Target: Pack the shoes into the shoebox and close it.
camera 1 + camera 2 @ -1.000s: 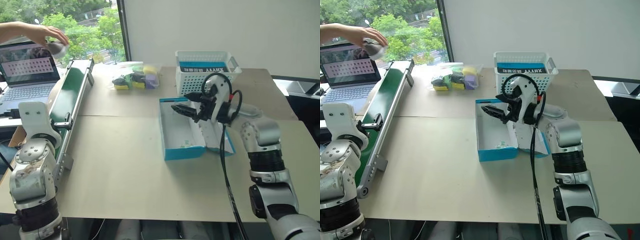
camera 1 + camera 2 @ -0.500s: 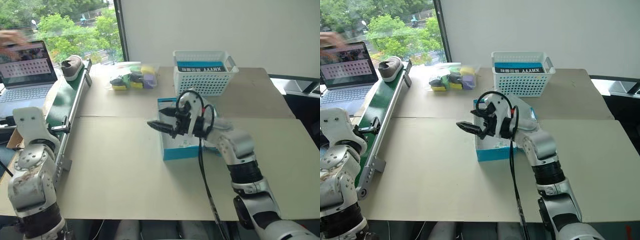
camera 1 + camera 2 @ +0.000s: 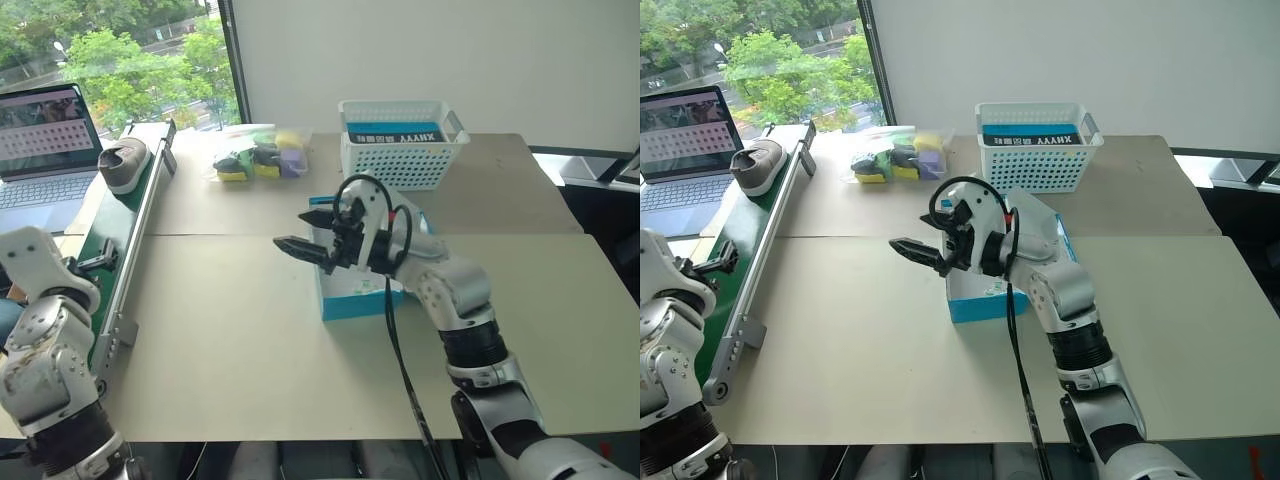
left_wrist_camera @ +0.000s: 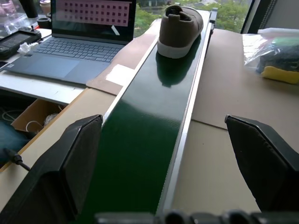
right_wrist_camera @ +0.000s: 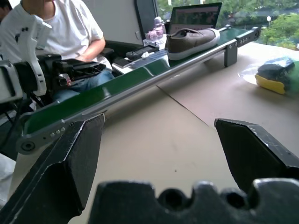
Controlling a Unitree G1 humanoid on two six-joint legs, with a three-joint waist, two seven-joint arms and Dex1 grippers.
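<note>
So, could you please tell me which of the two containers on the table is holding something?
The white lattice basket near the wall: a blue item with white lettering lies in it. The blue shoebox holds no shoe.

Our head pair looks forward, down over counter [image 3: 250, 340]. Our left wrist camera faces along belt [image 4: 140, 154], close. Right wrist camera skims counter, low. All share shoe [image 4: 180, 24].

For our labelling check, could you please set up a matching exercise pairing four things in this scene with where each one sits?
Things:
1. sneaker
2. shoebox
3. laptop
4. white basket

Places:
A. under the right gripper, mid-table
B. far side of the table, behind the shoebox
C. on the green conveyor belt
D. beyond the belt, off the table's left edge

Pairs: 1-C, 2-A, 3-D, 4-B
</note>
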